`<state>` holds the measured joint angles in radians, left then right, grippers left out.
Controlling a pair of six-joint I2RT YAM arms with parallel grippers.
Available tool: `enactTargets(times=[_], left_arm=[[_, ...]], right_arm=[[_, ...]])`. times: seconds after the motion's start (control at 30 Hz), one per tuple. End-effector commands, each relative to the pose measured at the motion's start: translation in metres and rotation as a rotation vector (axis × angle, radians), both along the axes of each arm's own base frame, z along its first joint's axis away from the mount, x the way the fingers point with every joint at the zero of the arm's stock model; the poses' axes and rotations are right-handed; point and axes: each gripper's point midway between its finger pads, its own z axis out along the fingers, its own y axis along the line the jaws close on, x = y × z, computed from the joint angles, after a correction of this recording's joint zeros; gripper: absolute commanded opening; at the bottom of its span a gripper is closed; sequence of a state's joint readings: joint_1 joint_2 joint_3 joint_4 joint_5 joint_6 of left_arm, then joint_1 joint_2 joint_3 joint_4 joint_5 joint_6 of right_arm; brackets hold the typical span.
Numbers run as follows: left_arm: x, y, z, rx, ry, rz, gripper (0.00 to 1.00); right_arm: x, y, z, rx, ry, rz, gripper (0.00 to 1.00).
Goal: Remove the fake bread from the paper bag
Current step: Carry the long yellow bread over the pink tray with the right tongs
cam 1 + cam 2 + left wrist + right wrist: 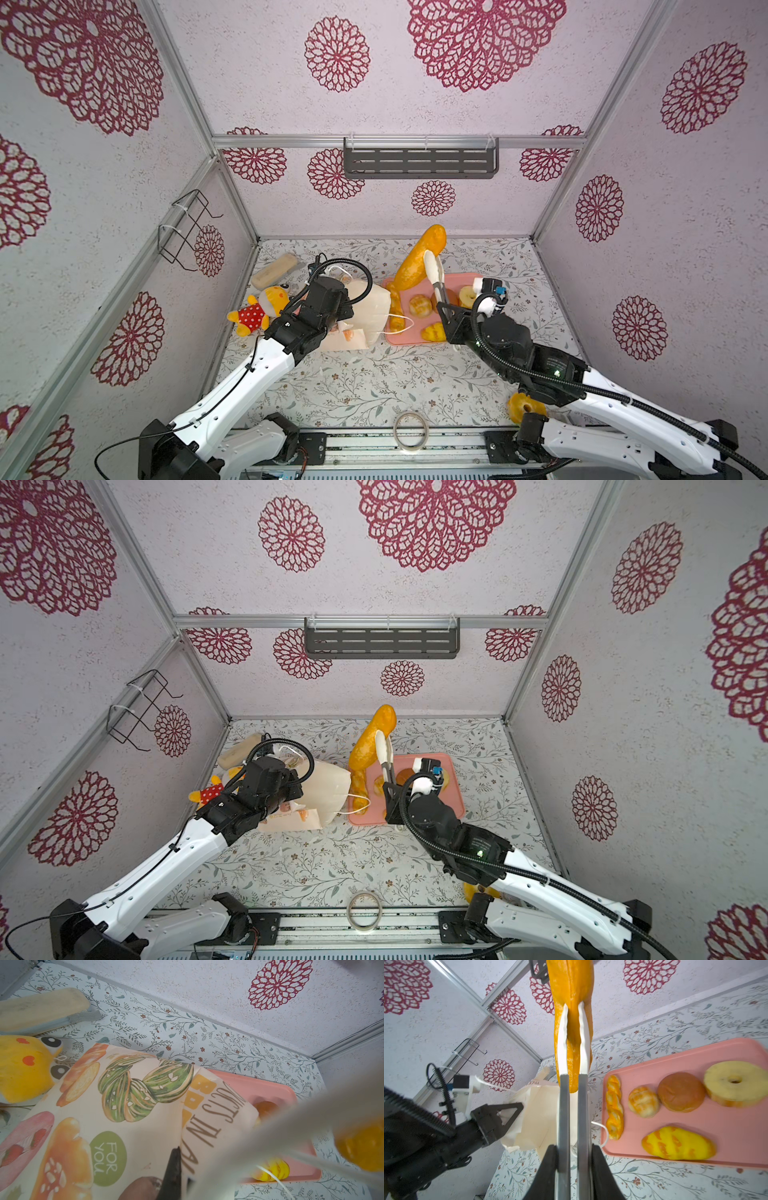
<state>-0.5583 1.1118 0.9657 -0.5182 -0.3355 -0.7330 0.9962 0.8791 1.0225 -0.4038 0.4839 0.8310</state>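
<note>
The cream paper bag [368, 309] with bread prints lies on its side, mouth toward the pink tray [409, 338]. My left gripper [182, 1167] is shut on the bag's printed wall [128, 1105]. My right gripper [573, 1147] is shut on a pair of tongs [562, 1043]. The tongs pinch a long orange loaf [419, 259] that hangs tilted above the tray's far left corner. On the tray lie a braided stick [613, 1107], a pale bun [643, 1101], a brown bun [681, 1092], a ring [735, 1083] and a yellow loaf [679, 1142].
A yellow plush toy [259, 309] and a beige block [274, 270] lie left of the bag. Another ring bread [525, 407] sits by the right arm's base. A tape roll [411, 430] lies at the front edge. A wire rack [187, 228] hangs on the left wall.
</note>
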Motion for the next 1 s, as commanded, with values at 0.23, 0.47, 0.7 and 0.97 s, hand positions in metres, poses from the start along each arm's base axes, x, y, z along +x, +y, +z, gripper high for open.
enactTargets(times=[0.23, 0.47, 0.7, 0.97], left_arm=[[-0.010, 0.010, 0.003, 0.003, -0.019, 0.012, 0.00], [-0.010, 0.009, 0.003, -0.005, -0.021, 0.004, 0.00], [-0.014, 0.015, 0.010, -0.010, -0.043, 0.014, 0.00], [-0.016, 0.020, 0.005, -0.018, -0.041, 0.026, 0.00]], right_arm=[[-0.014, -0.095, -0.053, -0.309, 0.334, -0.100, 0.00], [0.004, -0.133, -0.086, -0.437, 0.437, -0.209, 0.00], [0.038, -0.153, -0.100, -0.563, 0.488, -0.207, 0.00], [0.054, -0.137, -0.107, -0.472, 0.428, -0.095, 0.00]])
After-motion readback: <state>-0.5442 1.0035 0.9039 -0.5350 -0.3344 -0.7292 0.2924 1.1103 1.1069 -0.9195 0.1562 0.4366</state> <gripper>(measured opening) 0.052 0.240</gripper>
